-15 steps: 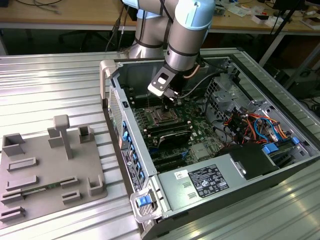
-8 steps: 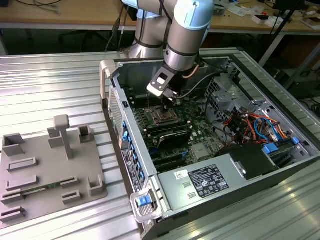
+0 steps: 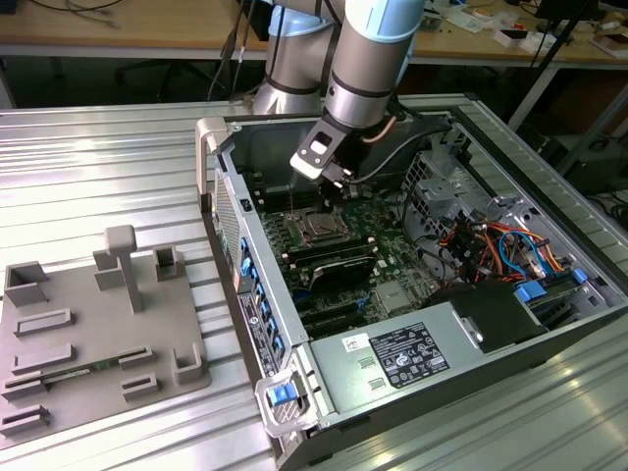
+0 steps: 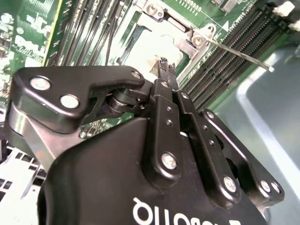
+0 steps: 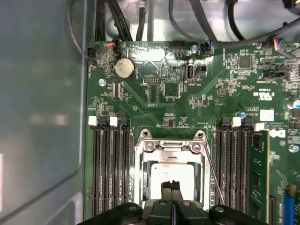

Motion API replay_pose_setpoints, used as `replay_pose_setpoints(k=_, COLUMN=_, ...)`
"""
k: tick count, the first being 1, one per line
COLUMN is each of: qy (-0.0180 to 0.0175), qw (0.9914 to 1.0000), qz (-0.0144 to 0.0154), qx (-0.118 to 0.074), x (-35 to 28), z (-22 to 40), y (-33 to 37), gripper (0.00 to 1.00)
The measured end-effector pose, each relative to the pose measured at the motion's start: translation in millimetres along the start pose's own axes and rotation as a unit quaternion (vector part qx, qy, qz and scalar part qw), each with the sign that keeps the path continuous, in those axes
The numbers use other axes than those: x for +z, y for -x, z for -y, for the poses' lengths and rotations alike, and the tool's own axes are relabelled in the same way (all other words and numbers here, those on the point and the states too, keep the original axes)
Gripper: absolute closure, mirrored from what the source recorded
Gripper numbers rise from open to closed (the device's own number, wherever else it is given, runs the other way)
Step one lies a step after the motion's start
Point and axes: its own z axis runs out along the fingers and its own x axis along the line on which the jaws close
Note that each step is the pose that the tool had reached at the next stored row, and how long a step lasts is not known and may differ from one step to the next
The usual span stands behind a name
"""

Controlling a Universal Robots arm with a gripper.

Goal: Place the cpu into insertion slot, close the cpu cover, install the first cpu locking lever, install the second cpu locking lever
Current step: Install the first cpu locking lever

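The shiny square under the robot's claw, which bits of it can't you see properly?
- The cpu: in the first wrist view the gripper covers one edge, and glare washes out its surface.
- The cpu cover: there, one side is hidden behind the gripper and cut off by the picture's edge.
- In the exterior view, the cpu cover is too small to tell whether it lies flat.
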Motion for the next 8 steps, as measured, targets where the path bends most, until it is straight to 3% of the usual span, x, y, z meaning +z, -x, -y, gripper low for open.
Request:
replay_pose_setpoints(k=2, qy=0.0, qw=1.0, qz=0.0, qx=0.0, x=-7.2, z=-0.2, y=0.0, gripper=0.89)
replay_pose_setpoints(k=5, qy=-0.0001, qw=1.0, qz=0.0, qx=-0.003, x=-11.9, z=-0.2, y=0.0, gripper=0.89)
replay_pose_setpoints(k=8, qy=0.0, qw=0.99949, qz=-0.0006, qx=-0.032, x=-12.0, z=-0.3, y=0.0, gripper=0.89)
